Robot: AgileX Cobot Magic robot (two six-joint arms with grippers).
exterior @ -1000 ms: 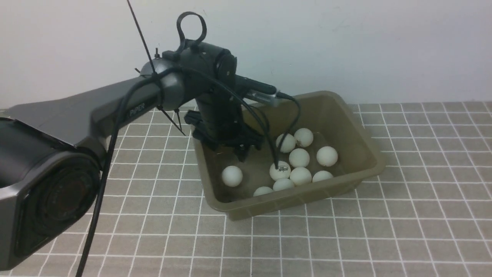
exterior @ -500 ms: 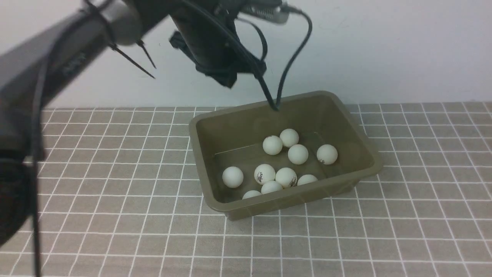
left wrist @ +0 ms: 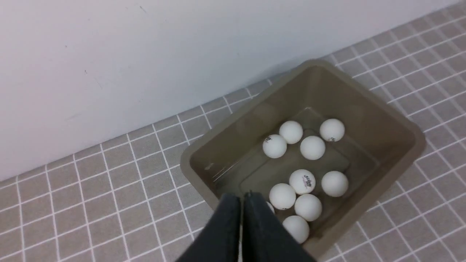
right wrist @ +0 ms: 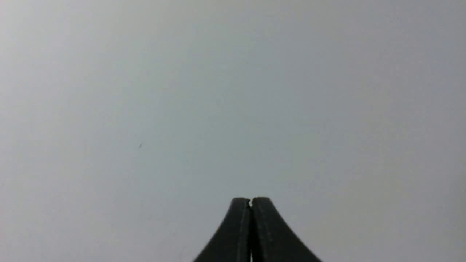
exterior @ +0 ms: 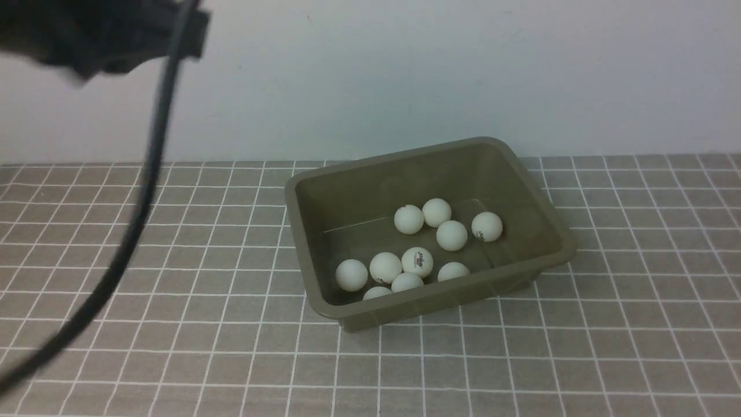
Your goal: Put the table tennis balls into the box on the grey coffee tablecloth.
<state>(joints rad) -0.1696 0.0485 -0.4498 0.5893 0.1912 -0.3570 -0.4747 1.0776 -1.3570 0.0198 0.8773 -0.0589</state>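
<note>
Left wrist view: left fingers (left wrist: pixel 243 198) pressed together, empty, above the box (left wrist: pixel 367 98) holding the table tennis balls (left wrist: pixel 312 147).

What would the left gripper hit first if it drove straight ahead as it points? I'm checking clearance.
Probably the box: the shut left gripper points down at its near rim, with balls just past it. Depth is unclear.

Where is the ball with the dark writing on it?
In the front view, the ball with the dark writing lies inside the brown box, near its front wall. A plain ball touches it on the left.
</note>
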